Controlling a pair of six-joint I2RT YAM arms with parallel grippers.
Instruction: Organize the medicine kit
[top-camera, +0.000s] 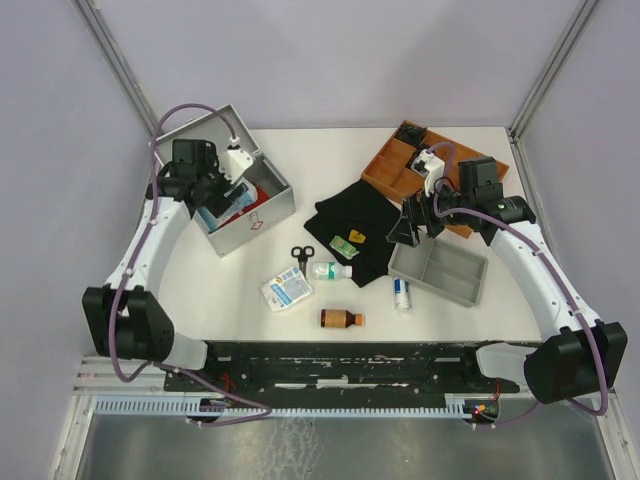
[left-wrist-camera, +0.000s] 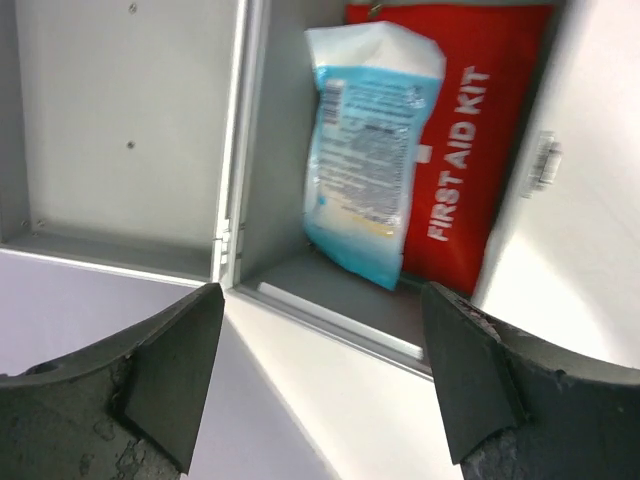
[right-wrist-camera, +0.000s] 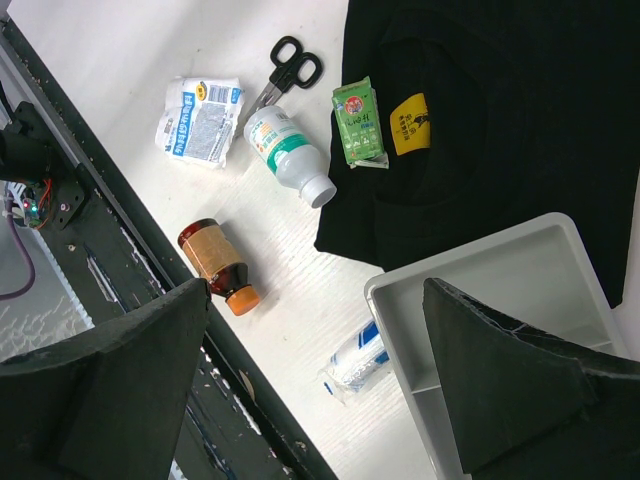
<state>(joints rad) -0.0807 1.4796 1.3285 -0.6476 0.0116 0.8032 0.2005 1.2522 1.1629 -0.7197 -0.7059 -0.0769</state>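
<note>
Silver-grey metal first: from the top view the medicine kit (top-camera: 262, 212) sits at the back left of the bench (top-camera: 230, 300), lid up. The left tool (top-camera: 222, 192) hangs right over its open mouth. The loose stock lies toward the middle, near side: a white packet (top-camera: 287, 291), scissors (top-camera: 302, 254), a white bottle (top-camera: 330, 270) and an amber bottle (top-camera: 341, 319) lying left to right. By my read the packet is the left arm's reach, down and to its right. The right tool (top-camera: 413, 224) hovers over the grey tray (top-camera: 462, 283), closer to the small vial (top-camera: 402, 293).

Left wrist now: the tool (left-wrist-camera: 322, 300) is spread wide, nothing between the fingers. Below it, inside the kit (left-wrist-camera: 270, 210), a blue-white sachet (left-wrist-camera: 365, 150) lies on the red pouch (left-wrist-camera: 470, 150), both running lengthwise down the case. The kit's far end is cut off.

Right wrist: the tool (right-wrist-camera: 315, 290) is also released and empty, above the tray's corner (right-wrist-camera: 470, 270). The scissors (right-wrist-camera: 290, 70), white bottle (right-wrist-camera: 290, 155), amber bottle (right-wrist-camera: 218, 265) and packet (right-wrist-camera: 200, 120) all lie off to one side. The vial (right-wrist-camera: 358, 360) is right beside the tray rim, and no labels are readable.
</note>
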